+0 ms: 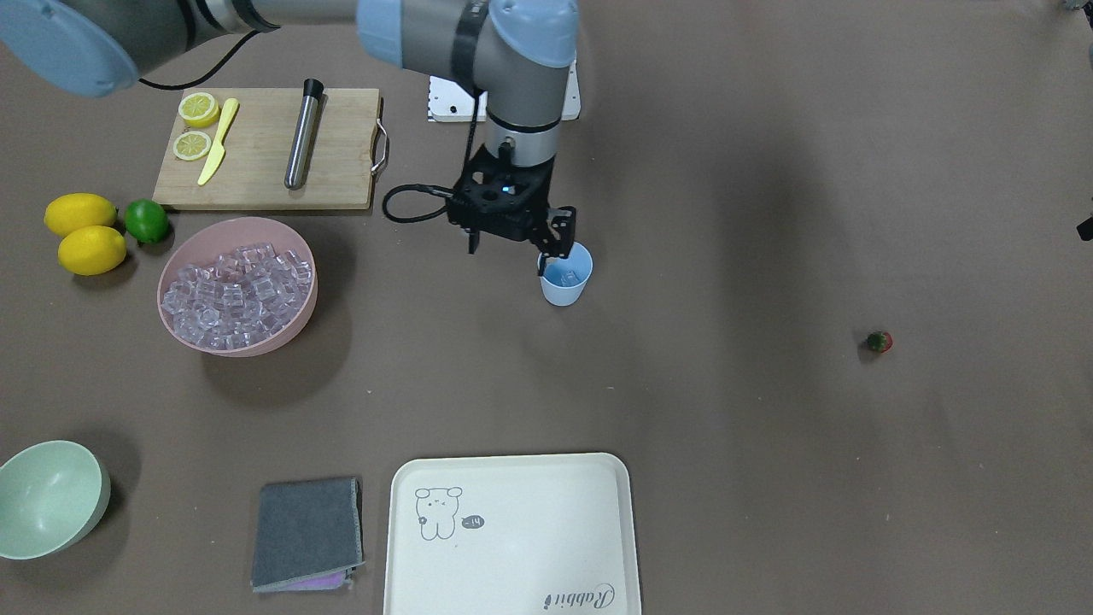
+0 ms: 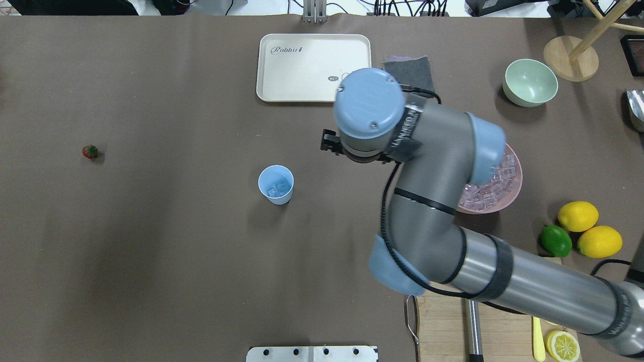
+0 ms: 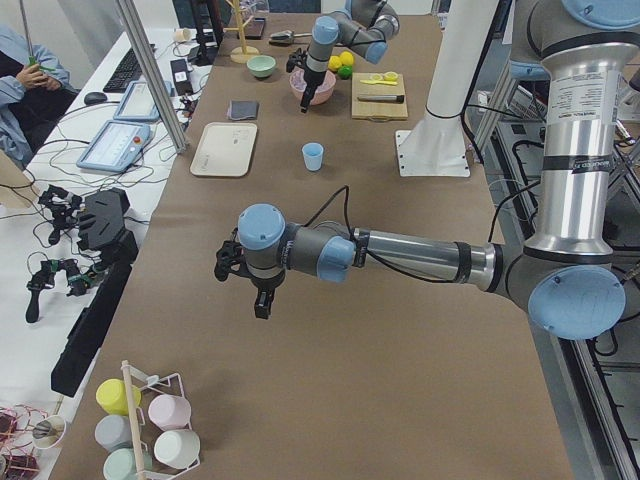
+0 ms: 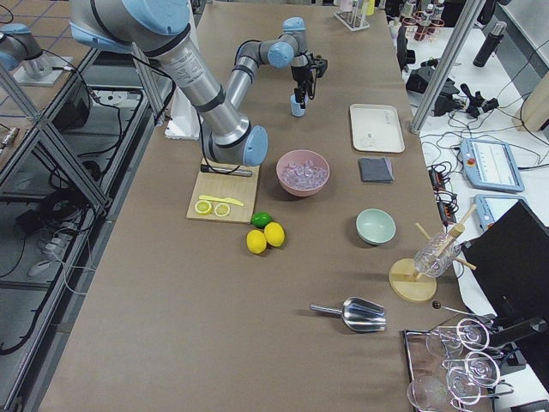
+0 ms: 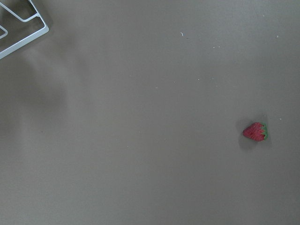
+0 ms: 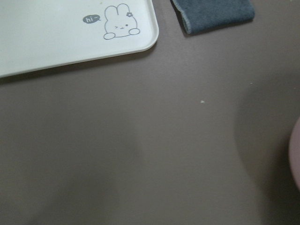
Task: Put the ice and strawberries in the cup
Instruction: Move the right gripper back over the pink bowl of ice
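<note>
Wood cutting brd (image 1: 256,175) w/ metal handle on one end. On brd: 2 lemon halves (image 1: 198,109), yellow plastic knife (image 1: 218,141) beside them, steel rod-shaped tool w/ black tip (image 1: 301,141) lying flat. Off brd: 2 whole lemons (image 1: 79,213) touching, lime (image 1: 147,220) just beside. Pink bowl (image 1: 282,340) near brd. Pale green bowl (image 1: 51,500) at table edge, apart. Grey folded cloth (image 1: 306,534) next to cream tray (image 1: 512,547); tray has rabbit drawing + "Rabbit" print. Metal scoop (image 4: 353,314) at far end.

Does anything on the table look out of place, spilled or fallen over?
Only the strawberry looks odd: it lies alone on the bare table, far from the cup. The cup stands upright with ice inside. I see no spilled ice.
</note>
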